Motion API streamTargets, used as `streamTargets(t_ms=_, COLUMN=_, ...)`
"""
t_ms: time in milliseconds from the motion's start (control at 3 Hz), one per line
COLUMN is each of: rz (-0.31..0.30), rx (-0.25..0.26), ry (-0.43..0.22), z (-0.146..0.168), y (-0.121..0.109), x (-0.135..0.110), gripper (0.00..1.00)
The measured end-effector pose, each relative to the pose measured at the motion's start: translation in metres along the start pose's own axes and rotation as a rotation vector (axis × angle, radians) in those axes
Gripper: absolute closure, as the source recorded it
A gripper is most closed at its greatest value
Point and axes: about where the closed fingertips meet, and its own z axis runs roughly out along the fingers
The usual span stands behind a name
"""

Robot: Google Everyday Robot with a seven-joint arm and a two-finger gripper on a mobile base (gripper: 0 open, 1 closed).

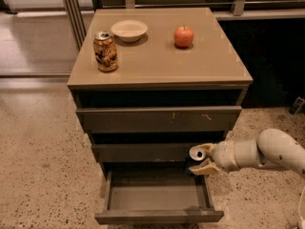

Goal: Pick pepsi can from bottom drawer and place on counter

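Observation:
The bottom drawer (157, 216) is pulled open below two closed upper drawers. My gripper (202, 159) reaches in from the right and is shut on the pepsi can (195, 155), a dark can with a silver top, raised above the drawer's back right corner. The can tilts, its top facing up and left. The counter (162, 56) is the tan top of the cabinet, well above the gripper.
On the counter stand a gold-brown patterned can (105, 51) at the left, a white bowl (129, 30) at the back and a red apple (184, 36) at the back right. Speckled floor surrounds the cabinet. My white arm (267, 154) extends from the right.

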Motion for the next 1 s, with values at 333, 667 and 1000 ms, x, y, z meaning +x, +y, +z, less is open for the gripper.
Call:
streamTargets(t_ms=333, rz=-0.016, rx=0.041, ry=0.018, z=-0.054, y=0.003, x=-0.084, gripper=1.0)
streamTargets(t_ms=667, rz=-0.108, rx=0.094, ry=0.029, z=-0.108, y=0.013, x=-0.182, gripper=1.0)
streamTargets(t_ms=1000, rz=-0.155, rx=0.116, ry=0.062, z=-0.119, y=0.017, x=-0.205, gripper=1.0)
